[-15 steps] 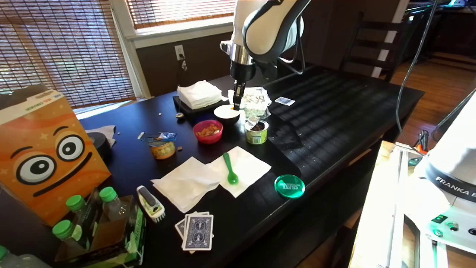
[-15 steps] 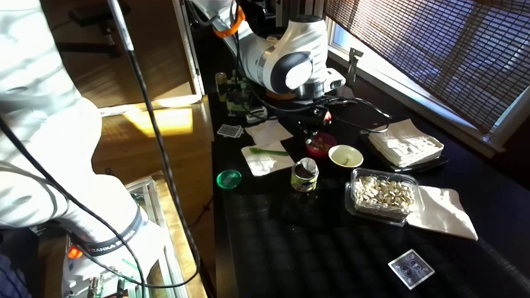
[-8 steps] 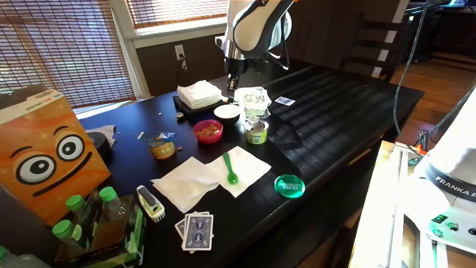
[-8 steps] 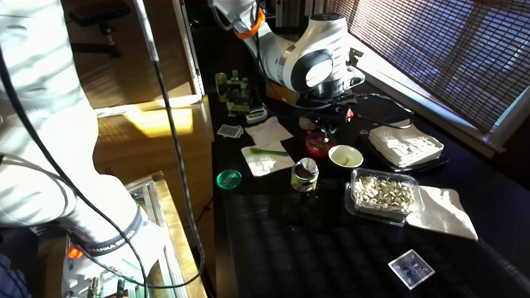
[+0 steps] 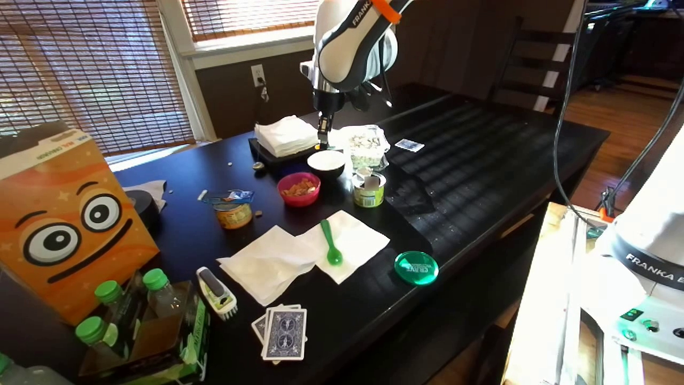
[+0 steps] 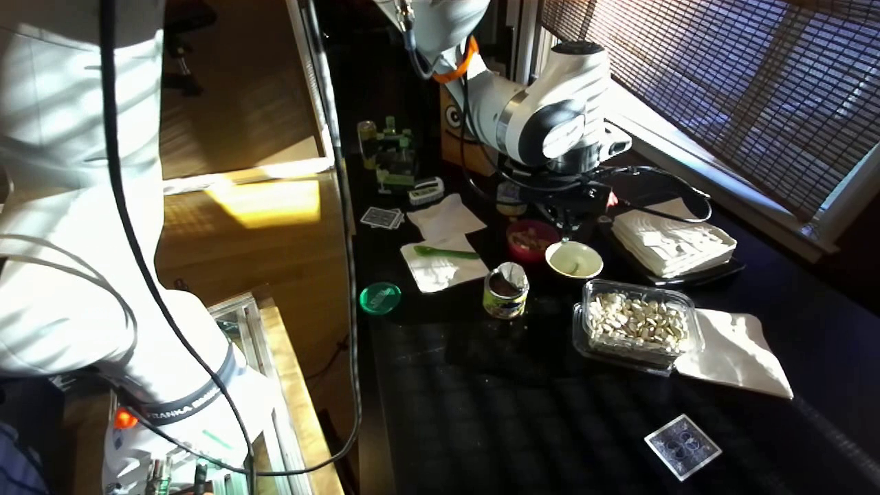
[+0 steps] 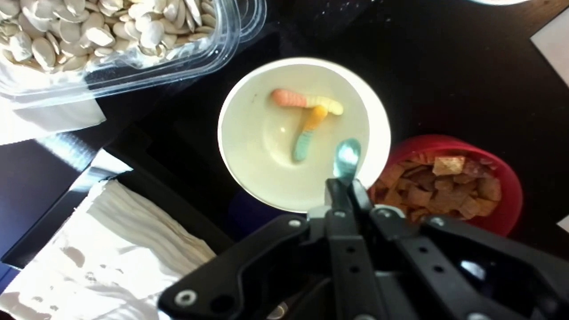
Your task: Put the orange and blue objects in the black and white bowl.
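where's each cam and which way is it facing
An exterior view: high near the cartoon-faced box, looking along the table; arm and base show.
An exterior view: high near the lone playing card, looking toward that box; arm and base show.
Wrist view: on the arm's end, looking down into the black and white bowl; pincer shows.
Both exterior views show the green spoon.

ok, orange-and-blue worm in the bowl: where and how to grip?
Probably its blue half, from above, closing across its width: the slim worm lies inside the bowl, walled all round, and its orange end meets the other worm. Gripper must release its blue piece first.
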You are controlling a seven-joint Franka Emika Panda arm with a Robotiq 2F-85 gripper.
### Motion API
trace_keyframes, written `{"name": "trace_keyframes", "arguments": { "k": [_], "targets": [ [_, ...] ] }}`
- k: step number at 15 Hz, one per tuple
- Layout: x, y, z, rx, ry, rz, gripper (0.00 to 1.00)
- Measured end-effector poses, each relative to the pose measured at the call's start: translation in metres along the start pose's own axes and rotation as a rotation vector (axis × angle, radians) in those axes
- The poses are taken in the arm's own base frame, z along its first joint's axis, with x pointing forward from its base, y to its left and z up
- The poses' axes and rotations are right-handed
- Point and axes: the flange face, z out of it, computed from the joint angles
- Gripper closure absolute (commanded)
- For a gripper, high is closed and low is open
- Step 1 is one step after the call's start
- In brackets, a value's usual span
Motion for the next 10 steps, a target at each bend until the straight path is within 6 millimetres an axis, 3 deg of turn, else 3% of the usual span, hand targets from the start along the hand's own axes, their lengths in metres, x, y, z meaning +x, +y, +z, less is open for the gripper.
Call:
{"name": "trace_keyframes", "arguments": {
  "k": [1, 2, 3, 10],
  "targets": [
    [0.002, 0.005, 0.005, -0.001, 0.0, -0.001, 0.95],
    [0.004, 0.01, 0.011, -0.002, -0.002, -0.001, 0.87],
    [0.006, 0.014, 0.016, -0.001, -0.004, 0.0, 0.7],
    [0.015, 0.034, 0.041, -0.002, -0.019, 0.011, 0.22]
  ]
}}
